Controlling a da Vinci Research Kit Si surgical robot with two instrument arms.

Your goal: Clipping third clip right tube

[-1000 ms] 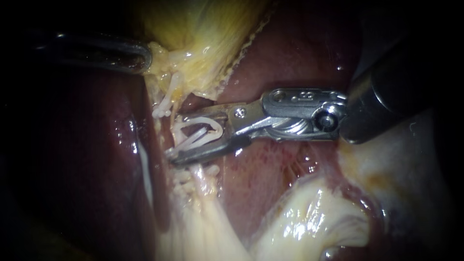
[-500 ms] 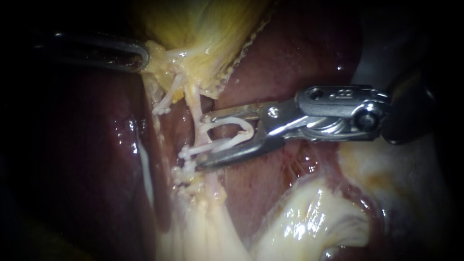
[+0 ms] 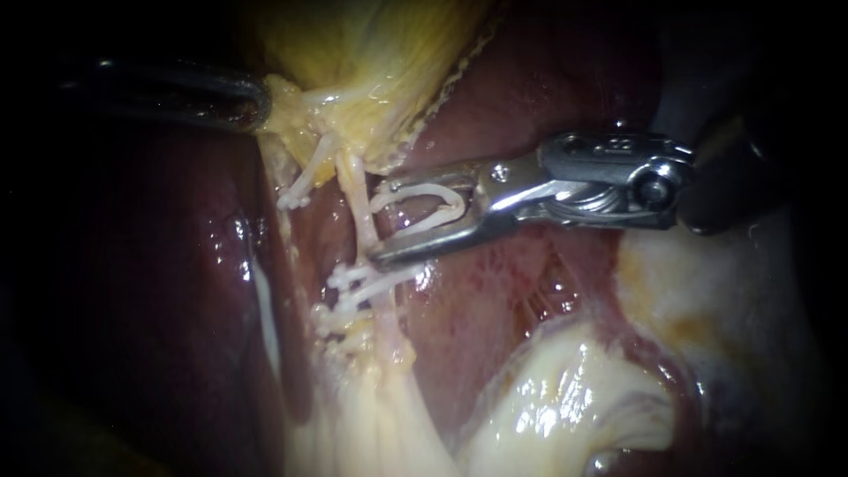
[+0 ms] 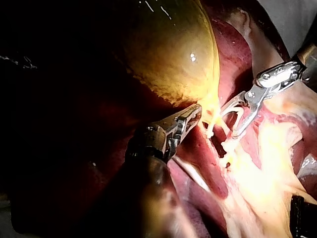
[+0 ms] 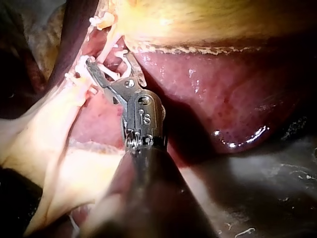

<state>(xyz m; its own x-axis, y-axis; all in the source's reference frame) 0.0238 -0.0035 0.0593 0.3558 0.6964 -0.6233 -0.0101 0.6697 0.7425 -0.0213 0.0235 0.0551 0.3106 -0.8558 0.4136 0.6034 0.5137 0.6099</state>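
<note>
Yellow gallbladder (image 3: 371,62), mottled dark-red liver (image 3: 548,97), white clip (image 3: 459,206), pale cream tube (image 3: 358,199).

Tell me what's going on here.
The left instrument grips the edge of the gallbladder. The right instrument carries an open white clip in its jaws, its mouth at the pale tube, not yet squeezed shut. An applied clip already sits farther along the tube.

Left instrument (image 3: 261,104) shaft in deep shadow (outline barely discernible)

yellow gallbladder (image 3: 371,53) lies against dark red liver (image 3: 548,88), perhaps overlapping it.
</note>
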